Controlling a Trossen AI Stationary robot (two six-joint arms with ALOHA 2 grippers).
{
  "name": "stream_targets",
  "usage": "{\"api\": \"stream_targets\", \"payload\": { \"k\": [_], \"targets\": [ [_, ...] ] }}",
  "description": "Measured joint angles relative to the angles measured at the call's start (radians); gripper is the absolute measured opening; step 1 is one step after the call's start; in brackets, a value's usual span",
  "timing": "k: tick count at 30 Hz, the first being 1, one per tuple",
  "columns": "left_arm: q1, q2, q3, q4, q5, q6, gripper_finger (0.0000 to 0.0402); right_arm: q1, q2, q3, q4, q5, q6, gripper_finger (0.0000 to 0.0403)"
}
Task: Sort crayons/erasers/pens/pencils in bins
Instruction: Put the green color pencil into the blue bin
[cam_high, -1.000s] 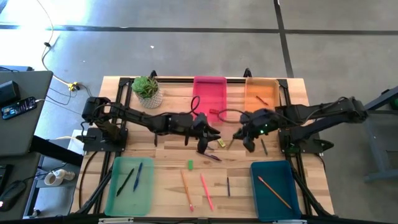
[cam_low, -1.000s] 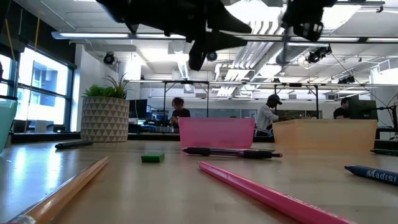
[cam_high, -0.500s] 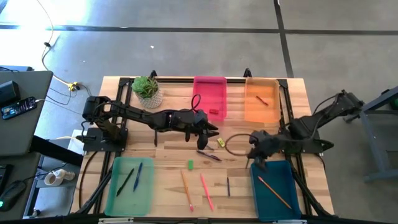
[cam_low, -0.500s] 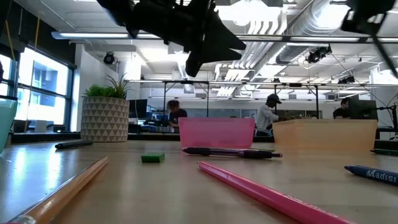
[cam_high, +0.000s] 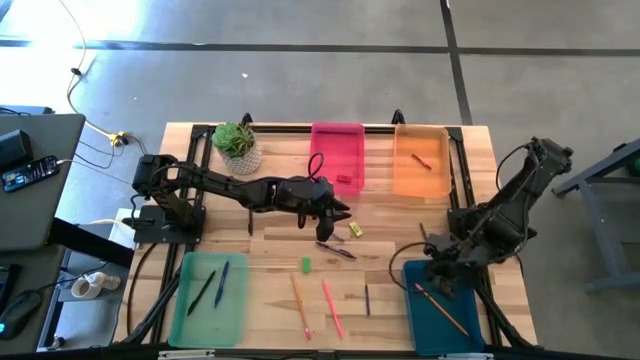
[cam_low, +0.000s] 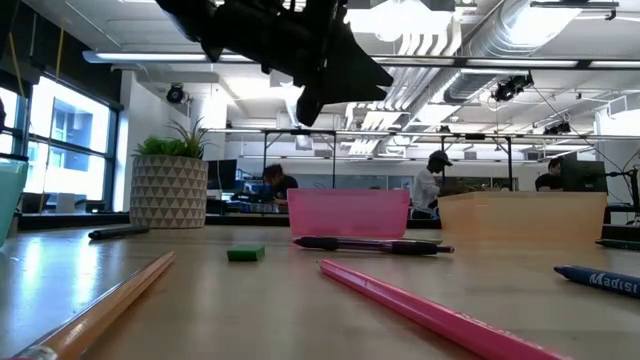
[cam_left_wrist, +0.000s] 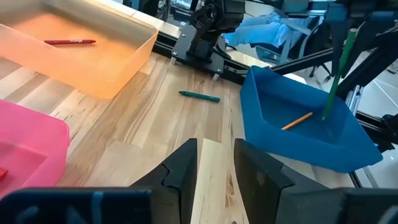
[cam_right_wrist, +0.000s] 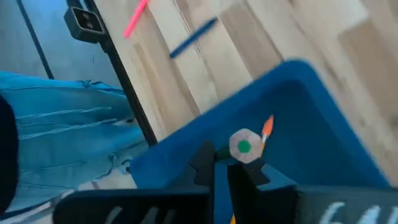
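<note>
My right gripper (cam_high: 438, 273) is shut on a long thin green pencil (cam_left_wrist: 337, 68) above the dark teal bin (cam_high: 452, 322), which holds an orange pencil (cam_high: 441, 308). My left gripper (cam_high: 336, 211) hangs open and empty over the table's middle, near the pink bin (cam_high: 337, 150); its fingers show in its wrist view (cam_left_wrist: 216, 163). On the table lie a yellow eraser (cam_high: 355, 229), a purple pen (cam_high: 335, 249), a green eraser (cam_high: 306, 265), an orange pencil (cam_high: 300, 305), a pink pencil (cam_high: 332, 308) and a short blue stick (cam_high: 366, 299). My right gripper pinches the green pencil near its upper end (cam_right_wrist: 244, 146) between its two fingers, which point down. The pencil hangs nearly upright below them, its lower tip (cam_left_wrist: 324, 116) within the teal bin's opening. Whether the tip touches the bin's floor, I cannot tell.
The orange bin (cam_high: 420, 172) holds a red crayon (cam_high: 422, 160); the pink bin holds a red eraser (cam_high: 345, 180); the light green bin (cam_high: 208, 298) holds pens. A green crayon (cam_left_wrist: 199, 96) lies between the orange and teal bins. A potted plant (cam_high: 237, 145) stands at the far left.
My right gripper has swung from the table's middle toward the near right corner with the green pencil and now stands over the teal bin, fingers pointing down. My left gripper has barely moved.
</note>
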Motion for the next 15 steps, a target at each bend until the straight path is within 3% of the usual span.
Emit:
{"api": "stream_targets", "payload": {
  "k": [7, 15],
  "targets": [
    [0.000, 0.000, 0.000, -0.002, -0.006, 0.017, 0.0090, 0.096, 0.031, -0.109, 0.103, -0.002, 0.190, 0.0003],
    [0.004, -0.020, 0.001, -0.132, -0.052, 0.034, 0.0090, 0.108, 0.057, -0.247, 0.382, -0.058, 0.284, 0.0003]
  ]
}}
